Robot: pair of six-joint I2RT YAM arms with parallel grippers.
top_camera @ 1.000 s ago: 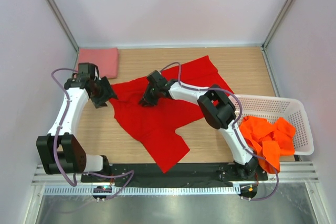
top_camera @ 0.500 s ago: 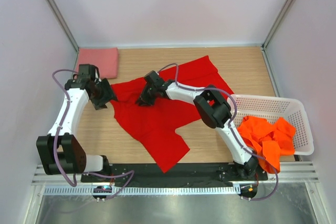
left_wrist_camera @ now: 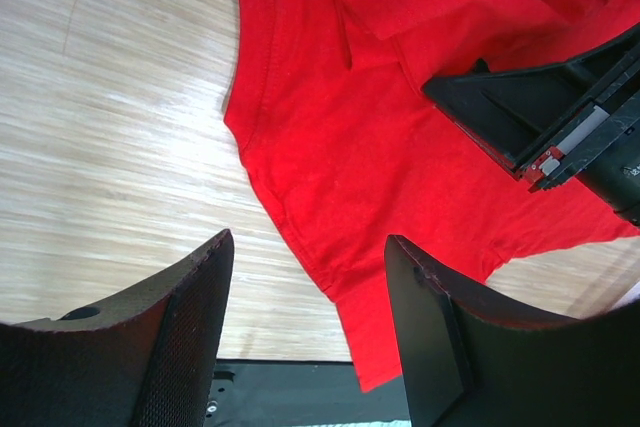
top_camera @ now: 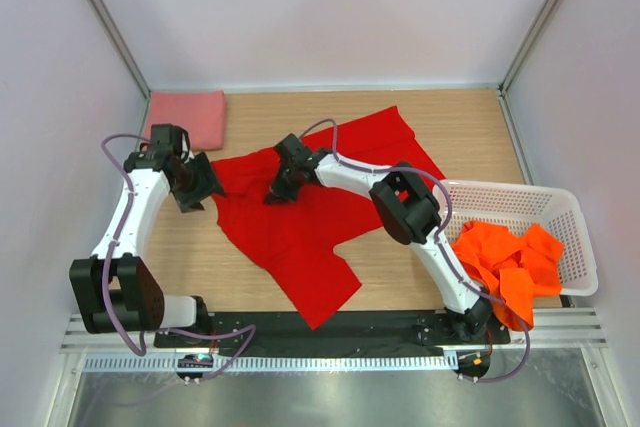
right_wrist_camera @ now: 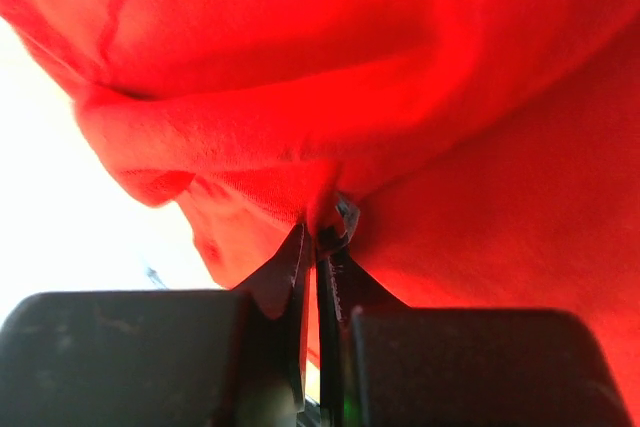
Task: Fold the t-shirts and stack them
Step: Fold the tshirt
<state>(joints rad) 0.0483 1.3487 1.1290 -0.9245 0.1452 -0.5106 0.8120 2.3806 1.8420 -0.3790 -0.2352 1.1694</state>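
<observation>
The right claw has just closed. A second ago its jaws stood slightly apart over the cloth, and now they are pressed together and pinch a small ridge of the red t-shirt. In the right wrist view the cloth gathers into a soft fold around the tips, so we judge that the grip is real, though only a thin bit of cloth is taken. From above, this pinch sits in the far-left part of the shirt, which lies open but wrinkled in the middle of the counter.

The left claw is almost where it was. It is spread and holds nothing, and it hovers at the shirt's left edge, where red cloth meets bare wood.

We think the step of grasping is finished on one side only. The left side must still take hold before the shirt can be pulled flat. One salmon pink t-shirt lies folded in the far left corner. The orange t-shirts wait in the white basket, so most of the task remains.
</observation>
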